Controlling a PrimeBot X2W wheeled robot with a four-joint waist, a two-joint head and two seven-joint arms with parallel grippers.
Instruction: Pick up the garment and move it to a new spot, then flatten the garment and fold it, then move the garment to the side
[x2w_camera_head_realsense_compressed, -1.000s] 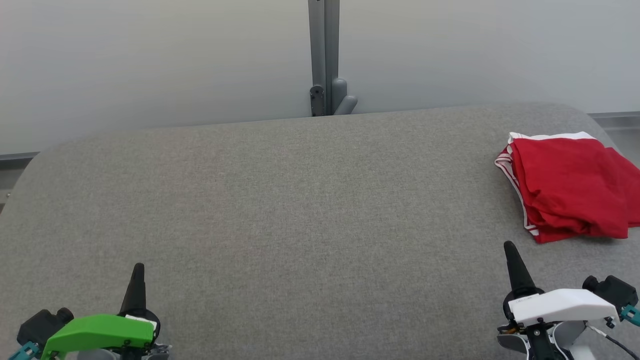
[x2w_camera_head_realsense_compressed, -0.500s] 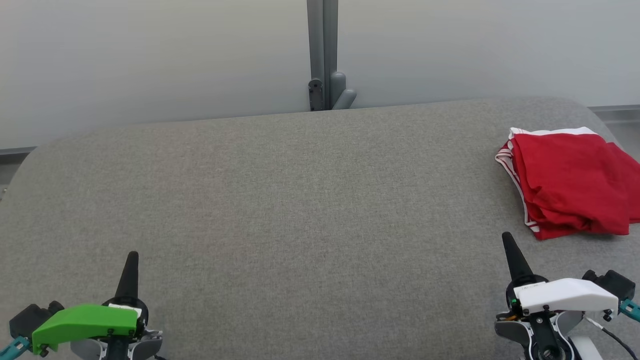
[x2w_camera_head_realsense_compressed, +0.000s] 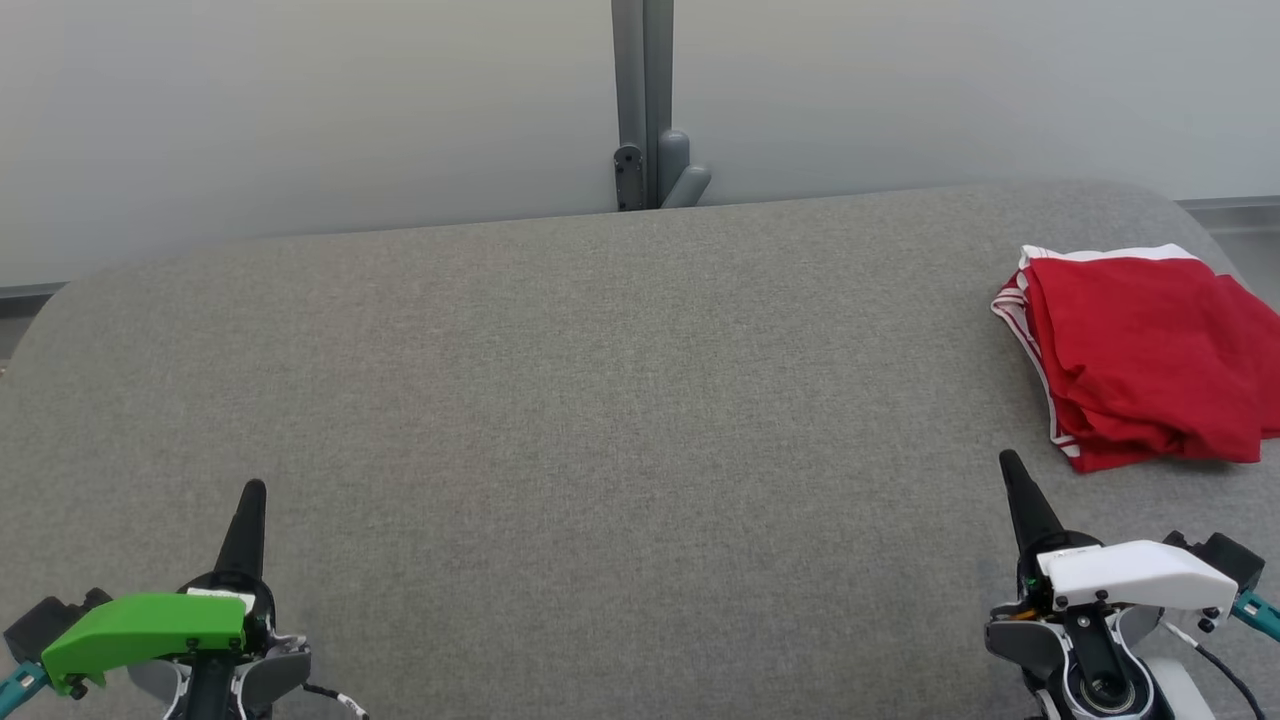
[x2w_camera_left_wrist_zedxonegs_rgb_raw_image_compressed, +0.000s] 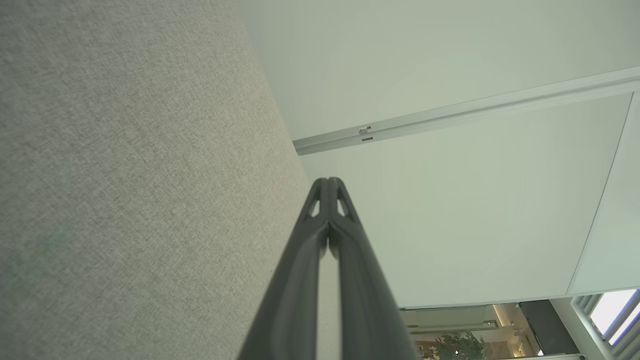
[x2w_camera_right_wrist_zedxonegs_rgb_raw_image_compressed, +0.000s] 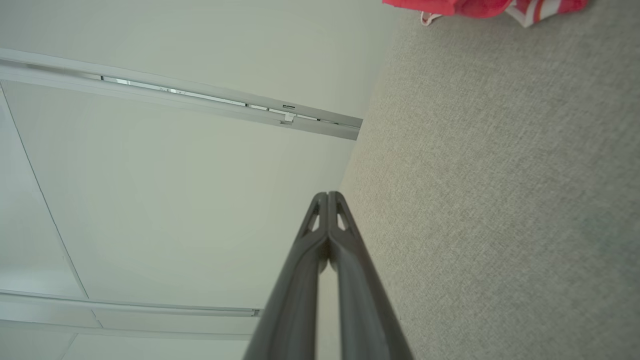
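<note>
At the lower left the left tool (x2w_camera_head_realsense_compressed: 251, 489) hovers over the near edge of the table (x2w_camera_head_realsense_compressed: 600, 400), its two long dark fingers pressed together into one tapering point with nothing between them; a glossy green cover (x2w_camera_head_realsense_compressed: 145, 625) sits over its wrist. The left wrist view shows the same pair of fingers meeting at the tips, with slim cut-outs just behind them, and coarse grey weave running alongside. The table is covered in a grey woven fabric, evenly textured and smooth, with rounded far corners, and its broad middle lies bare between the two tools. Behind its far edge rises a pale, matte wall (x2w_camera_head_realsense_compressed: 300, 120), split near the centre by an upright grey metal post (x2w_camera_head_realsense_compressed: 643, 90) that carries a small rounded bracket (x2w_camera_head_realsense_compressed: 675, 180) at its foot, just above the table's edge. At the lower right the right tool (x2w_camera_head_realsense_compressed: 1008, 462) mirrors the other: fingers closed tip to tip on nothing, under a white plastic cover (x2w_camera_head_realsense_compressed: 1130, 578), pointing up the view. Just beyond and to the right of its tip, apart from it, lies the garment (x2w_camera_head_realsense_compressed: 1140, 350), a soft red cloth with white striped trim along its left and far edges, folded into a rumpled, roughly square stack near the table's right edge and running out of the head view there. Nothing stands between the right tool and the garment.
</note>
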